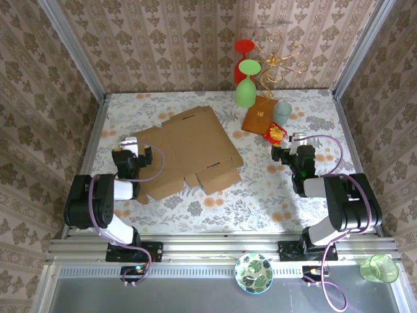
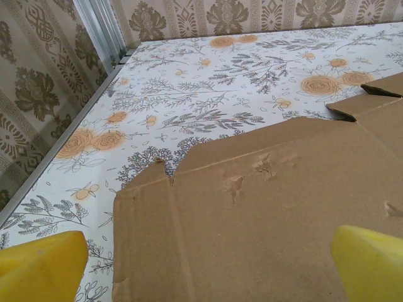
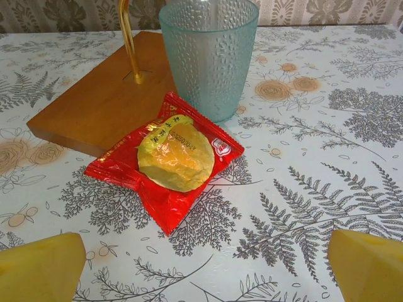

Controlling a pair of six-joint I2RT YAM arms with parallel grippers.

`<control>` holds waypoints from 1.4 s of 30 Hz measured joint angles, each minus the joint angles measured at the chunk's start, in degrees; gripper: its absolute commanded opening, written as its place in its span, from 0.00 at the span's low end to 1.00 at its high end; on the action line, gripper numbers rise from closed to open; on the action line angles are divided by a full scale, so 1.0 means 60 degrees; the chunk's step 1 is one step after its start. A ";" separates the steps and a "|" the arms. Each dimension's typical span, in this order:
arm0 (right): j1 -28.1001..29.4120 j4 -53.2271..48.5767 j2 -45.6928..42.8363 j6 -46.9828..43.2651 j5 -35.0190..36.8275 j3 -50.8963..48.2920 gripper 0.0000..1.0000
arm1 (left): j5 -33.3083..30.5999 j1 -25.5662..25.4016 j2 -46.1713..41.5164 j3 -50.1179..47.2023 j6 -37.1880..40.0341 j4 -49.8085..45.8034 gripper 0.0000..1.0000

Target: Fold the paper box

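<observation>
Top view: the paper box lies flat and unfolded on the left-centre of the table. Its left edge is under the left gripper, whose fingers stand fully apart and hold nothing. The right gripper, equally wide and unloaded, sits just beside a red packet. Behind it, a tumbler stands upright beside a wooden board carrying a wire stand. A bowl and a green cup rest on the near ledge. Left wrist view: the box's notched edge lies between the yellow fingers; bare cloth extends to the metal frame. Right wrist view: the packet lies against the board's near edge, just beside the tumbler, with open cloth before the fingers.
</observation>
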 measured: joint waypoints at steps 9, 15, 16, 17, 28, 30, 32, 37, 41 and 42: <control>0.0000 -0.0004 0.0000 0.0000 0.0000 0.0000 1.00 | -0.0004 0.0000 0.0000 0.0000 0.0000 0.0004 1.00; 0.0000 -0.0004 0.0000 0.0000 0.0000 0.0000 1.00 | -0.0004 0.0000 0.0000 0.0000 0.0000 0.0004 1.00; 0.0000 -0.0004 0.0000 0.0000 0.0000 0.0000 1.00 | -0.0004 0.0000 0.0000 0.0000 0.0000 0.0000 1.00; 0.0000 0.0000 0.0000 0.0000 0.0000 0.0000 1.00 | -0.0004 0.0000 0.0000 0.0000 0.0000 0.0004 1.00; 0.0000 -0.0004 0.0000 0.0000 0.0000 0.0000 1.00 | -0.0004 0.0000 0.0000 0.0000 0.0000 0.0000 1.00; 0.0004 -0.0018 -0.0025 0.0000 0.0040 0.0000 1.00 | -0.0051 -0.0007 0.0000 -0.0004 0.0000 0.0007 1.00; 0.0160 -0.0608 -0.0444 -0.0004 0.0419 0.0011 1.00 | -0.0372 -0.0149 -0.0142 -0.0095 0.0025 0.0011 1.00; 0.1133 -0.4299 -0.3847 0.1024 0.2025 0.1548 1.00 | -0.2539 -0.2182 -0.2510 -0.0317 0.0299 -0.0994 1.00; 0.0809 -0.7792 -0.5009 0.4098 0.2266 0.4707 0.95 | -0.2794 -0.2160 -0.4805 0.2346 -0.3450 -0.6167 1.00; 0.0550 -0.8167 -0.5249 0.4703 0.1851 0.4936 0.83 | -0.2058 -0.1621 -0.5027 0.3005 -0.4535 -0.6768 1.00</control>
